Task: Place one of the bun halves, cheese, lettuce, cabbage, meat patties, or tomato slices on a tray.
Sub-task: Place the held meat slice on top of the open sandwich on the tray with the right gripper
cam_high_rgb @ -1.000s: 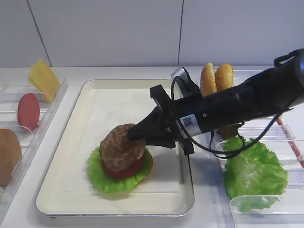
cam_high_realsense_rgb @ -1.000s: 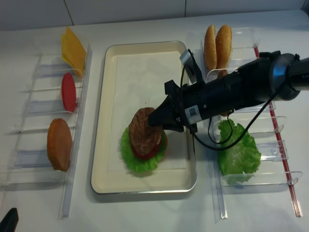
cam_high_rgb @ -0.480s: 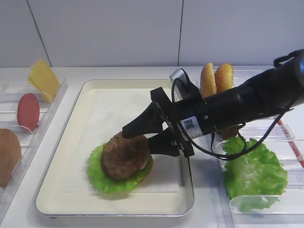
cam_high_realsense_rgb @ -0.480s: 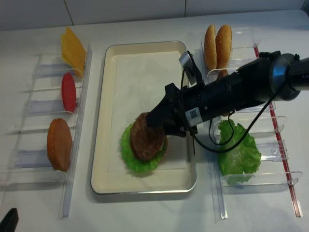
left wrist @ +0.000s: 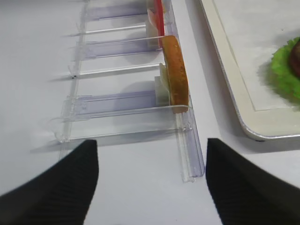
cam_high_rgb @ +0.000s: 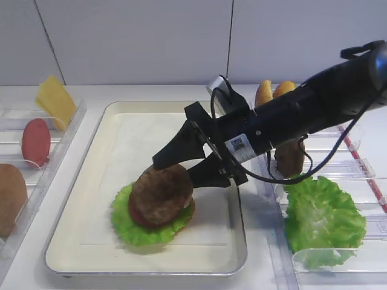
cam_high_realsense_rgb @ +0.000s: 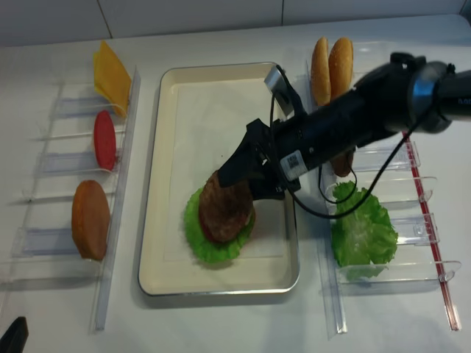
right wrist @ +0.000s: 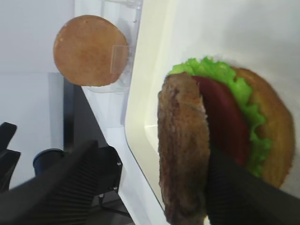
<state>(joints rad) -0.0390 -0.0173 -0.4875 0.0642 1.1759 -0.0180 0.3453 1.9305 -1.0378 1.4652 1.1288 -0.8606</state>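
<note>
Patty (cam_high_rgb: 161, 194) sat on the stack at tray's (cam_high_rgb: 72, 241) 6 o'clock; my right gripper (cam_high_rgb: 184, 167) gaped wide, holding nothing, so next I'd lift clear.

The tray (cam_high_rgb: 237, 238) is silvery metal with a dull sheen at its rim, lined with smooth matt cream paper (cam_high_rgb: 145, 145), and the meat patty (cam_high_rgb: 161, 193) on the stack has a rough, grainy brown surface against the frilly lettuce (cam_high_rgb: 130, 228) under it. The racks (left wrist: 122, 101) are clear glossy plastic, the bench (cam_high_realsense_rgb: 221, 323) smooth matt white. The right hand (cam_high_rgb: 181, 168) is matt black plastic, its fingers (right wrist: 70, 183) finely ribbed; the upright bun halves (cam_high_realsense_rgb: 331, 70) look smooth and golden.
</note>
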